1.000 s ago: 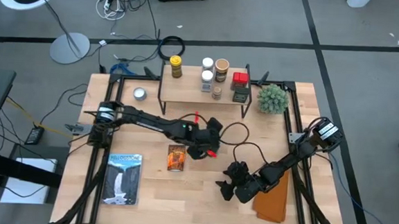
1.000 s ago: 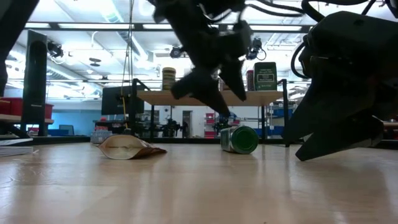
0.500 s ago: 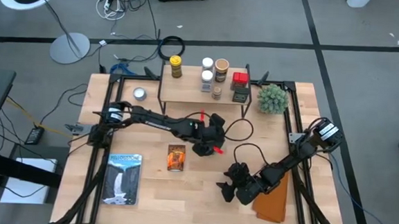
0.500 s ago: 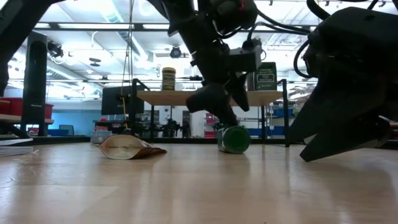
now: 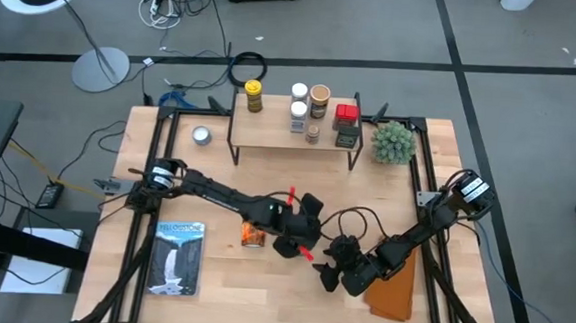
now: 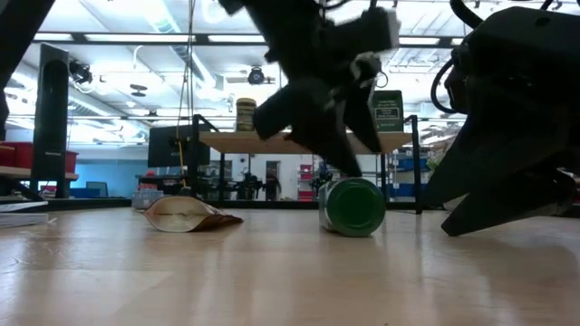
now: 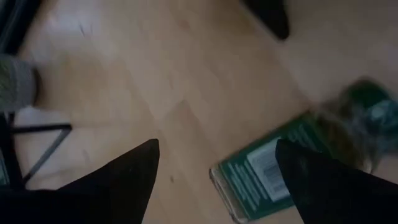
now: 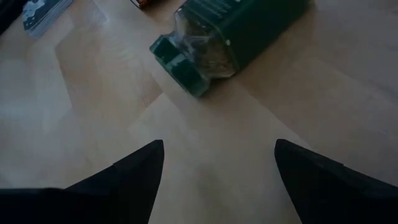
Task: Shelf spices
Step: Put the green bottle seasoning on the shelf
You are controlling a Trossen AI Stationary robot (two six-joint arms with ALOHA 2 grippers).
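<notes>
A green-lidded spice jar [image 6: 353, 206] lies on its side on the table, lid toward the near edge; it also shows in the right wrist view [image 8: 217, 31]. My left gripper [image 7: 217, 143] hangs open over it [image 5: 298, 244], slanting down, one finger over the jar, the other beyond its far end. My right gripper [image 5: 323, 274] waits open just nearer, short of the jar [image 8: 217, 146]. An orange packet [image 5: 253, 235] lies flat beside the left arm. The shelf [image 5: 270, 135] at the far edge carries several spices, among them a yellow-lidded jar [image 5: 254, 94] and a red tin [image 5: 346, 112]. My left gripper comes at the lying jar from above, slanting toward the right, one finger over it. One finger [image 7: 323, 180] stands at the jar's labelled side [image 7: 267, 171]. The view is blurred, so I cannot tell whether it touches. The jar rests on the table.
A spiky green plant [image 5: 392, 141] stands right of the shelf and a flat silver tin [image 5: 201, 134] left of it. A booklet [image 5: 177, 257] lies near the left front, a brown sheet [image 5: 392, 288] under the right arm. Both grippers stand close together at the table's middle front.
My left gripper has swung toward the table's near edge, close to my right gripper, rolling a little, its fingers still apart. The green-lidded jar has shifted toward the near edge, still on its side. The packet has stayed where it was.
</notes>
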